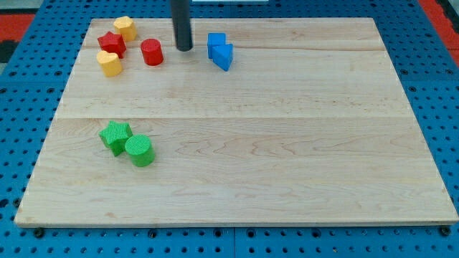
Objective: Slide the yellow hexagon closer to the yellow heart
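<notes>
The yellow hexagon (125,27) sits near the board's top left corner. The yellow heart (109,63) lies a little below and left of it. A red star (112,44) sits between the two, touching or nearly touching both. My tip (184,49) rests on the board to the right of this group, between a red cylinder (151,52) and two blue blocks. It touches no block.
A blue cube (216,43) and a blue triangle (224,56) sit together right of my tip. A green star (115,135) and a green cylinder (140,150) touch at the lower left. The wooden board (287,143) lies on a blue pegboard.
</notes>
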Robot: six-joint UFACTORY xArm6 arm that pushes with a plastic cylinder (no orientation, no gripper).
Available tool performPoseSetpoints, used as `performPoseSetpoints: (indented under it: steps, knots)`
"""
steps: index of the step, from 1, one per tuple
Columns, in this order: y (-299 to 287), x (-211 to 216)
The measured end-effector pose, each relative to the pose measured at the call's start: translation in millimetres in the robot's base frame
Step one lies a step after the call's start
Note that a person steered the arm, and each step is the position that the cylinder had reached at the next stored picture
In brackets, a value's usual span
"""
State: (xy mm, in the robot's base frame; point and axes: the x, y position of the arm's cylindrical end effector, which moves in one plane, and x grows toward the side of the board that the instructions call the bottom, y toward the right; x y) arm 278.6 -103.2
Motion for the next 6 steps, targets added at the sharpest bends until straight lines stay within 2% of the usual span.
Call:
performPoseSetpoints:
  steps: [1,2,3,4,5,6]
  knots:
    - [-50,-4]
    - [-60,-8]
    - [-47,20]
    - [-45,-53]
    - [-72,-87]
    - [-113,-88]
